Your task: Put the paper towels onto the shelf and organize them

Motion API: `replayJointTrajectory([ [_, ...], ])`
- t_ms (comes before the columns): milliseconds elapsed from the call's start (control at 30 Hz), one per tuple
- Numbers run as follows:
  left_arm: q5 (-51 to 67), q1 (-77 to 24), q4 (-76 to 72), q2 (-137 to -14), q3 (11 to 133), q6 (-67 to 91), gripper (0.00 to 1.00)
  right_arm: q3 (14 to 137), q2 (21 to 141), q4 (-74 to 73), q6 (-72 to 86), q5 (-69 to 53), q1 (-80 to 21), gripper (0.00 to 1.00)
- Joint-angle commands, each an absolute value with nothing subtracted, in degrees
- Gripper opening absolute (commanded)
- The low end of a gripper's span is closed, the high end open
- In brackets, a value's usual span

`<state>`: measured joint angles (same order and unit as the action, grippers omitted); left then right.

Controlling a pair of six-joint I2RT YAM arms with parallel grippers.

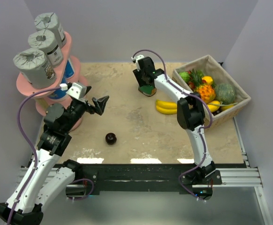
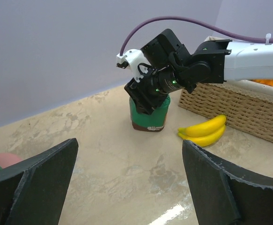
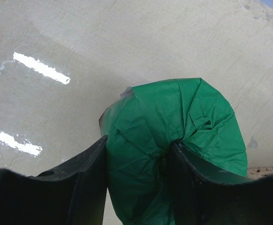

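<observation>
— Between the fingers of the right gripper (image 3: pixel 141 176), what is shown?
— The green roll (image 3: pixel 173 122), a stubby cylinder of paper towel in crinkled green wrap. The two black fingers (image 3: pixel 87 180) are closing on it, one in the hollow of its gathered top, the other outside its edge, and the wrap dents where they touch. The roll stands on the pale, stone-patterned table (image 3: pixel 127 42).
— And the left gripper (image 2: pixel 129 187)?
— Its fingers (image 2: pixel 38 183) are spread wide, with nothing between them and touching nothing. The green roll lies well ahead of them, across the table. Two yellow bananas (image 2: pixel 204 131) lie ahead and to the right of these fingers, just in front of the woven wicker basket (image 2: pixel 230 110).
— Where are the other rolls?
— To the left of the left fingers, on the shelf (image 1: pixel 69 47), a two-tier stand of pink oval boards. Three grey rolls (image 1: pixel 45 43) stand in a row on its upper board, each with its dimpled top up. On the lower board at least one white-and-blue roll (image 1: pixel 71 69) shows, partly hidden by the upper board. A small dark ball (image 1: pixel 111 138) rests on the table near the left fingers, on the side toward the arm bases, not touching them.
</observation>
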<state>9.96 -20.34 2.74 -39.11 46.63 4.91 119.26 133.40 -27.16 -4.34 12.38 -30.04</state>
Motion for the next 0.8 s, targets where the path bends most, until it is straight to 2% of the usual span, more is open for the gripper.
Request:
replayJointTrajectory([
  [0,8.6,-20.3,1.8,-38.3,47.0,4.1,0.98,116.6,126.8,-26.4,-4.7,9.9,-31.2,0.47],
  [233,7.6,-20.2,1.8,-36.9,47.0,4.0,0.97,111.9,121.0,-22.8,-3.3,9.7,-38.7,0.45],
  [400,5.5,-20.2,1.8,-35.1,46.8,4.2,0.96,112.1,121.3,-23.1,-1.4,13.4,-47.4,0.46],
  [767,5.4,-20.2,0.9,-32.6,45.8,4.2,0.96,111.4,123.4,-22.2,4.9,17.7,-57.5,0.47],
])
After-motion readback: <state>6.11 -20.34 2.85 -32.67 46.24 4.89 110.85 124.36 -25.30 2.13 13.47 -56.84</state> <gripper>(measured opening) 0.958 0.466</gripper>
